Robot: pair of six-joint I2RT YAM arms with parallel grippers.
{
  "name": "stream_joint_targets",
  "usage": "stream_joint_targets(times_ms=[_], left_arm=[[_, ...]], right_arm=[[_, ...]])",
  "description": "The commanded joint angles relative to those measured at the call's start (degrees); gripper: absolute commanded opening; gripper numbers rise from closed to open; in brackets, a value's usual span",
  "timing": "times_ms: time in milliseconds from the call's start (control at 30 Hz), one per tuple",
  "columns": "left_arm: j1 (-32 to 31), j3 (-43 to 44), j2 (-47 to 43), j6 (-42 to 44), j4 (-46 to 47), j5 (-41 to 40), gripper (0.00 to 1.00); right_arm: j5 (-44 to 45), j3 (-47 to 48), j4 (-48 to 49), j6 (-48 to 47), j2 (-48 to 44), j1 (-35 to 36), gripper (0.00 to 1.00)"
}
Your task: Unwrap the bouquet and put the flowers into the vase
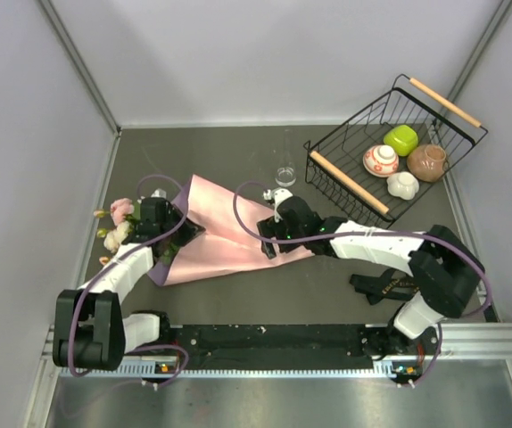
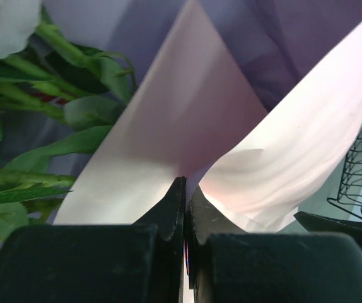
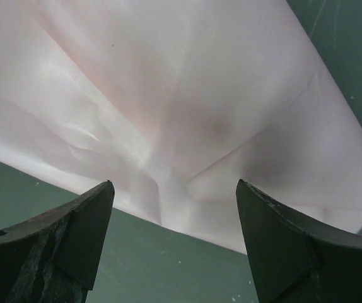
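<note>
On my top feed the bouquet (image 1: 177,266) lies flat on the dark grey tabletop (image 1: 265,290). Its large pink-lilac paper sheet (image 1: 222,221) is spread towards the right. Its artificial roses (image 1: 122,210), pink and cream heads with green leaves, stick out at the left end near the side wall. My left jaws sit at that left end and are clenched tight. On the left wrist camera a raised fold of the paper sheet runs straight into their tips, pinched there, with green stems and leaves lying just to the left. My right jaws are released and spread wide, hovering over the lower right edge of the paper sheet. The right wrist camera shows the paper lying beyond both tips and bare tabletop under its edge. The small narrow clear glass cylinder vase (image 1: 285,176) stands upright on the tabletop behind the sheet, apart from the roses and just left of the black wire basket with wooden handles (image 1: 350,183)
</note>
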Motion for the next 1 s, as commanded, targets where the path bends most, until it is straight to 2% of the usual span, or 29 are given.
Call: stream_joint_targets(times_ms=[0, 467, 767, 967], left_arm=[[1.15, -1.69, -0.62, 0.77, -1.16, -3.60, 0.00], [8.54, 0.95, 10.01, 1.48, -0.72, -2.19, 0.00], [13.54, 2.79, 10.37, -0.19, 0.16, -1.75, 0.00], [14.51, 4.55, 9.94, -0.90, 0.16, 1.22, 0.00]], right_arm=[[-4.15, 3.32, 6.13, 1.82, 3.33, -0.25, 0.79], [-7.40, 5.78, 13.34, 7.01, 12.65, -0.25, 0.78], [-5.12, 16.85, 9.57, 1.92, 19.33, -0.25, 0.78], [-2.92, 23.36, 3.69, -1.51, 19.26, -0.34, 0.79]])
